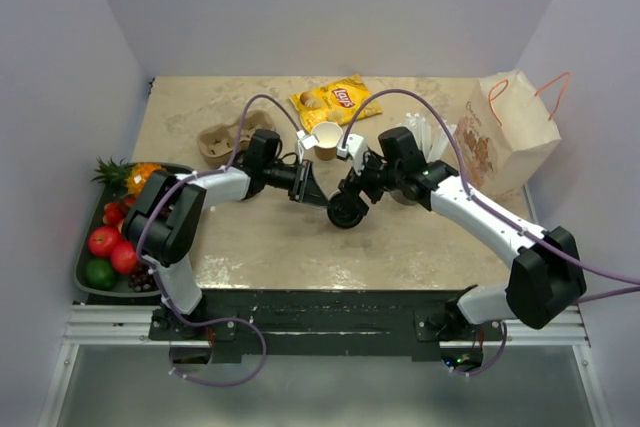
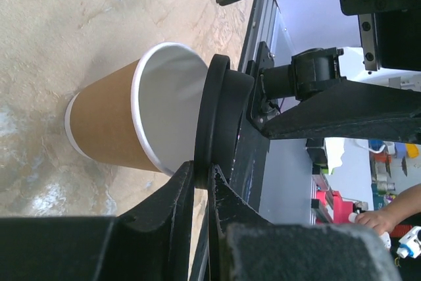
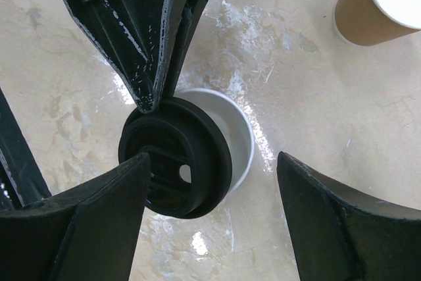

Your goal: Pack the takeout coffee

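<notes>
Premises present as a robotics test cell, not a home or shop. A beige stone-patterned tabletop (image 1: 270, 247) is boxed in by plain white panel walls (image 1: 70, 67). A silver aluminium extrusion rail (image 1: 100, 325) at the bottom of the top view carries the white-and-black left robot arm (image 1: 175, 217) and its matching right arm (image 1: 480, 217). A cluttered workroom interior (image 2: 388, 156) shows at lower right of the left wrist view.

We see a table (image 1: 280, 247) with a beige, marbled top. Near the middle of its far edge lies a yellow bag of chips (image 1: 335, 102), and just in front of it a tan paper cup (image 1: 327, 139) stands upright. Toward the far left corner lies a pulp carrier (image 1: 215, 140). A brown paper bag (image 1: 515, 132) stands at the far right corner, with white wrapped straws (image 1: 418, 130) near it. A tray (image 1: 115, 293) of fruit sits at the left edge.
</notes>
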You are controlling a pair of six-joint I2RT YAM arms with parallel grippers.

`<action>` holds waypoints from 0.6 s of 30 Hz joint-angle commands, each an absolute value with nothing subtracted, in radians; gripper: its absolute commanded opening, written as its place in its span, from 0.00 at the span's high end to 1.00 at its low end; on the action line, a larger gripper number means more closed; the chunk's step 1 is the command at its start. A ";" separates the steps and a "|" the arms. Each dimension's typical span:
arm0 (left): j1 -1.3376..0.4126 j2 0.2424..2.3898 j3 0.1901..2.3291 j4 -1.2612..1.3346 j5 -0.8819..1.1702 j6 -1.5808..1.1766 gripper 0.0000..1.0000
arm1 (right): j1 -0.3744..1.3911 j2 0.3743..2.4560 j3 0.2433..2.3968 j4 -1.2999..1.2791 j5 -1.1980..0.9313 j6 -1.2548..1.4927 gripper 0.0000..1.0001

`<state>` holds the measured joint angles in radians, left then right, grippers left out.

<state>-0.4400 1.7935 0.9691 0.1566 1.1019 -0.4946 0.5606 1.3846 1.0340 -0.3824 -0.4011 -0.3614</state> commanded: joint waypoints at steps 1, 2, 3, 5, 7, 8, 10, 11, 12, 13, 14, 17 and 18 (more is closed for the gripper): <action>-0.428 1.799 1.000 0.201 1.138 -0.532 0.99 | 0.565 1.390 1.075 -0.380 -0.393 -0.385 0.20; -0.426 1.799 1.000 0.206 1.143 -0.540 0.99 | 0.566 1.399 1.080 -0.382 -0.396 -0.388 0.20; -0.425 1.799 1.000 0.219 1.147 -0.548 0.99 | 0.565 1.404 1.081 -0.387 -0.397 -0.393 0.20; -0.420 1.804 1.000 0.256 1.176 -0.581 0.99 | 0.566 1.411 1.089 -0.400 -0.409 -0.397 0.20; -0.417 1.816 1.000 0.291 1.216 -0.618 1.00 | 0.565 1.413 1.097 -0.405 -0.417 -0.397 0.20; -0.416 1.821 1.000 0.329 1.229 -0.662 1.00 | 0.565 1.413 1.106 -0.408 -0.423 -0.397 0.20; -0.414 1.833 1.008 0.353 1.249 -0.695 1.00 | 0.565 1.419 1.120 -0.413 -0.434 -0.393 0.20; -0.413 1.838 1.012 0.357 1.252 -0.712 1.00 | 0.565 1.422 1.133 -0.416 -0.436 -0.390 0.20; -0.411 1.847 1.015 0.360 1.253 -0.722 1.00 | 0.565 1.433 1.141 -0.420 -0.442 -0.387 0.20; -0.408 1.850 1.012 0.374 1.261 -0.738 1.00 | 0.565 1.439 1.150 -0.426 -0.442 -0.385 0.20; -0.403 1.855 1.009 0.406 1.262 -0.774 1.00 | 0.565 1.443 1.164 -0.428 -0.442 -0.380 0.20; -0.388 1.867 0.988 0.503 1.272 -0.866 1.00 | 0.565 1.459 1.184 -0.431 -0.448 -0.374 0.20; -0.385 1.874 0.986 0.511 1.273 -0.879 1.00 | 0.565 1.463 1.189 -0.430 -0.446 -0.370 0.20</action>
<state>-0.4095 1.8561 0.9794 0.3649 1.2224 -0.7437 0.5621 1.4494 1.1339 -0.4267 -0.4160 -0.3790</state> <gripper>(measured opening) 0.161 0.802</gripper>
